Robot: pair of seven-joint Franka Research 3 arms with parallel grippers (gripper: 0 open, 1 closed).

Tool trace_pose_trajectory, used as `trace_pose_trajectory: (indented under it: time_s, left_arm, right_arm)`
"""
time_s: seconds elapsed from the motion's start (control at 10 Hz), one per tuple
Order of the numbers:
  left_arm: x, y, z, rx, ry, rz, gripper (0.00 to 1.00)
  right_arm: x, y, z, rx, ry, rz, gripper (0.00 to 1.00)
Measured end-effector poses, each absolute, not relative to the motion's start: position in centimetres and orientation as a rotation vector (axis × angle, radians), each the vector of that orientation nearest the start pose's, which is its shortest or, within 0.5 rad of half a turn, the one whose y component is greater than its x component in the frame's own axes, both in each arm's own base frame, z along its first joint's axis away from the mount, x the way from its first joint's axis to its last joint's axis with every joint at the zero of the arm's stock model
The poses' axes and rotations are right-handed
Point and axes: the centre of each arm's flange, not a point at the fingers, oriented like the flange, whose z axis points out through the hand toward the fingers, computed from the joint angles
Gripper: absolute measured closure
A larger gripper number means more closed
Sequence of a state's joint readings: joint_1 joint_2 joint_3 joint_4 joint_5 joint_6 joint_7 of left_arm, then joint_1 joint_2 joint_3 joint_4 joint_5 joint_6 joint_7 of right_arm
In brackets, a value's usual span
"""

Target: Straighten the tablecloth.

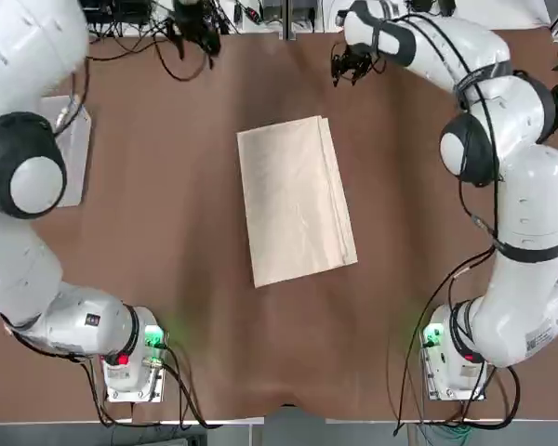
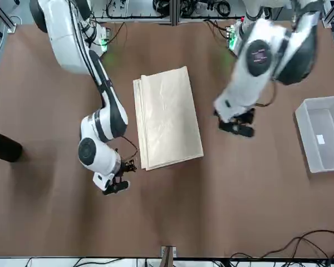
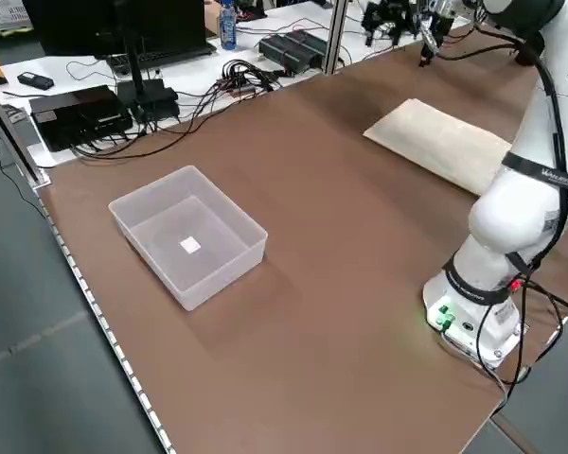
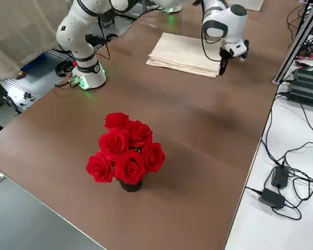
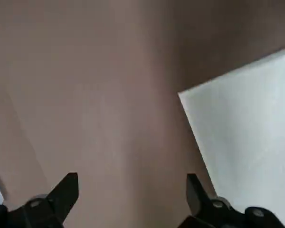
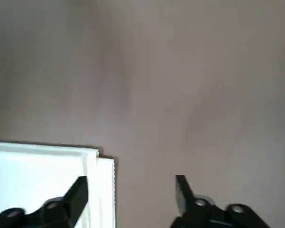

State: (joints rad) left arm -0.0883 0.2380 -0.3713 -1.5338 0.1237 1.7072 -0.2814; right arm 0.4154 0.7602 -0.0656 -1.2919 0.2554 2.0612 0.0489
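The tablecloth (image 1: 296,199), a cream, faintly textured rectangle folded in layers, lies mid-table on the brown table covering (image 1: 167,204). The right gripper (image 2: 116,186) hovers off its far corner, jaws apart and empty; the left gripper (image 2: 236,123) stands beside it, likewise spread. Risk: pinching only one layer, dragging the stack askew.

Robotics laboratory. Two white robot arms are bolted by their bases (image 1: 130,367) to a large brown-covered tabletop (image 3: 312,312). Its far edge is lined with black electronic boxes (image 3: 76,112), tangled cables (image 3: 232,76) and aluminium frame posts (image 3: 336,33). Power adapters (image 4: 274,187) lie on a white side bench. A clear plastic bin (image 3: 189,235) and a bunch of red roses (image 4: 126,151) serve as props.
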Motion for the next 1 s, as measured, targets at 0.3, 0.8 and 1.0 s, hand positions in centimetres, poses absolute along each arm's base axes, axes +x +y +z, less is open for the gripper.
trace_pose_trajectory:
  time_s: [0.3, 0.8, 1.0]
  left_arm:
    - [58.9, -17.6, 56.8, -3.122, 0.098, -0.059, 0.0]
    - [60.3, -12.1, 59.5, -3.131, -0.015, -0.14, 0.0]
    - [60.5, -11.2, 59.9, -3.137, -0.016, -0.153, 0.0]
  right_arm:
    - [69.0, 25.9, 29.3, -2.954, -0.261, 0.105, 0.0]
    - [67.8, 22.2, 29.3, -2.769, -0.317, 0.169, 0.0]
    - [66.0, 21.0, 29.6, -2.673, -0.362, 0.189, 0.0]
